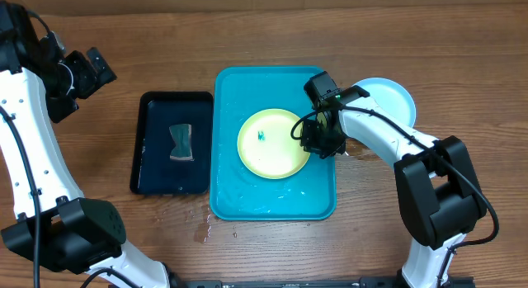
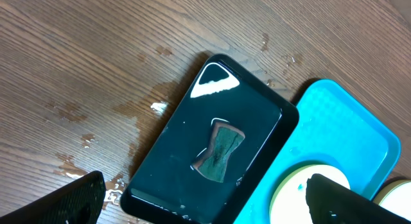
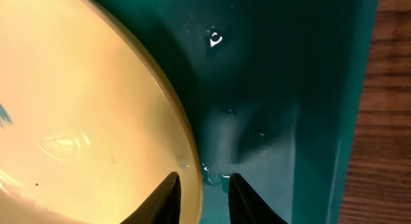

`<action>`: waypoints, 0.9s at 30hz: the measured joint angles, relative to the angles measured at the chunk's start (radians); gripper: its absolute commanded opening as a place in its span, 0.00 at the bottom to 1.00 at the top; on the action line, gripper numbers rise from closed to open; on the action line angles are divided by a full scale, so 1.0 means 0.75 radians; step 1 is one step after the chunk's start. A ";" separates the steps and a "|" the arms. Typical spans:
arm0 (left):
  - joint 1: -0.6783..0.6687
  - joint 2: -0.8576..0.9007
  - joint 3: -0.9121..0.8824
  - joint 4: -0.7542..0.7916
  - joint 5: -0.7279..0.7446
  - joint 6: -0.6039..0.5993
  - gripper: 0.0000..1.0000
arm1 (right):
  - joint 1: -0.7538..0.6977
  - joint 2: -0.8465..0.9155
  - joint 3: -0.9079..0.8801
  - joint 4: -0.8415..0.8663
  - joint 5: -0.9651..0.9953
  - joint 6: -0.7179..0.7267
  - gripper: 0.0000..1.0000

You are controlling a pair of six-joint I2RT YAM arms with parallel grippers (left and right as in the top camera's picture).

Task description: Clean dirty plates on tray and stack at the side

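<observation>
A pale yellow-green plate [image 1: 272, 144] with a small blue smear [image 1: 261, 136] lies in the bright cyan tray [image 1: 239, 197]. My right gripper [image 1: 320, 139] is down at its right rim. In the right wrist view the plate [image 3: 83, 102] fills the left side. That gripper [image 3: 204, 192] is slightly open, with one finger over the plate and the other over the wet tray floor [image 3: 282, 76], astride the rim. A light cyan plate [image 1: 392, 98] rests on the table right of the tray. My left gripper [image 1: 87, 69] hangs wide open and empty at the far left.
A narrow black tray [image 1: 157, 172] holding water and a green sponge [image 1: 181, 144] stands left of the cyan tray; the left wrist view shows this sponge [image 2: 219, 150] too. Water drops wet the wood near the trays' front corners [image 1: 202, 230].
</observation>
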State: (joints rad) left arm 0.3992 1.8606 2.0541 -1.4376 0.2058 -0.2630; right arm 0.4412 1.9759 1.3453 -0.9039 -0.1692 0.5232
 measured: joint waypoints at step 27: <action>0.000 0.000 0.000 0.000 0.000 0.000 1.00 | 0.000 0.000 0.000 -0.006 0.003 0.001 0.52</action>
State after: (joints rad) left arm 0.3992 1.8606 2.0541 -1.4376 0.2058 -0.2630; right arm 0.4412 1.9759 1.3453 -0.9085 -0.1673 0.5236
